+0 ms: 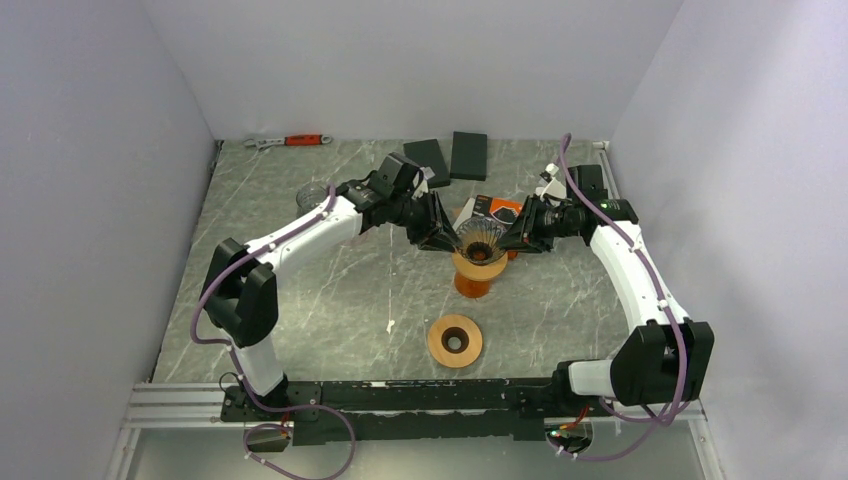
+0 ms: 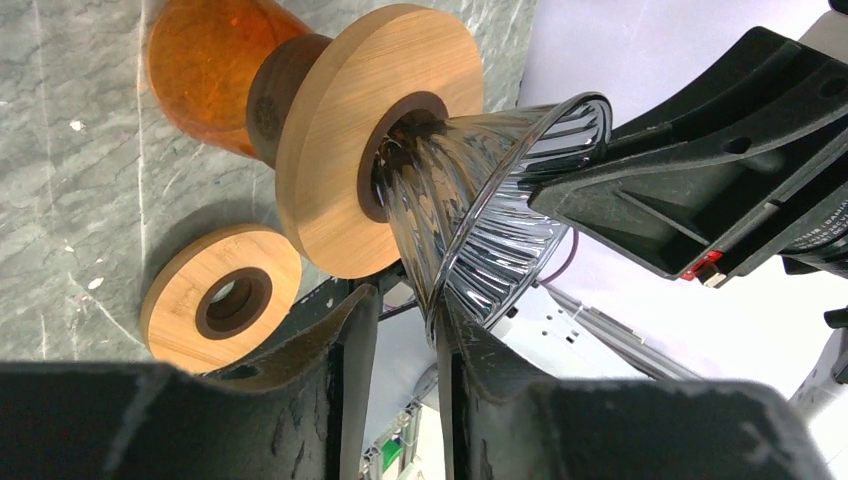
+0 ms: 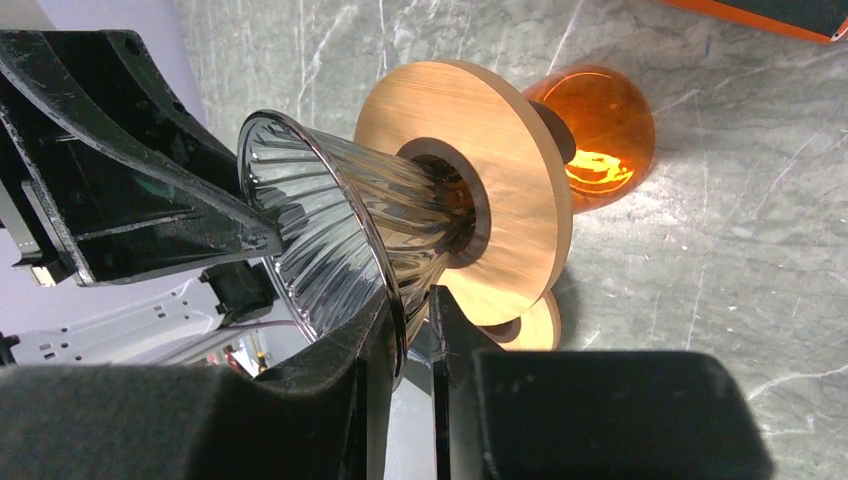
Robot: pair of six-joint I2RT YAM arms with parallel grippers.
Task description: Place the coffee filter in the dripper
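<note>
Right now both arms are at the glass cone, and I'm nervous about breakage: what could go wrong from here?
The left gripper and right gripper each have their fingers still apart around the thin rim of the glass dripper from opposite sides; uneven pulls could chip or crack it. The dripper sits in a wooden collar atop the orange vessel, so a sideways tug might topple the whole stack.

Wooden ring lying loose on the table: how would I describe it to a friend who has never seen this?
On the grey marble table, find the amber carafe near the middle. Just towards the near edge from it lies the wooden ring, flat on the stone. Unlike the matching collar atop the carafe, it carries no glass dripper.
</note>
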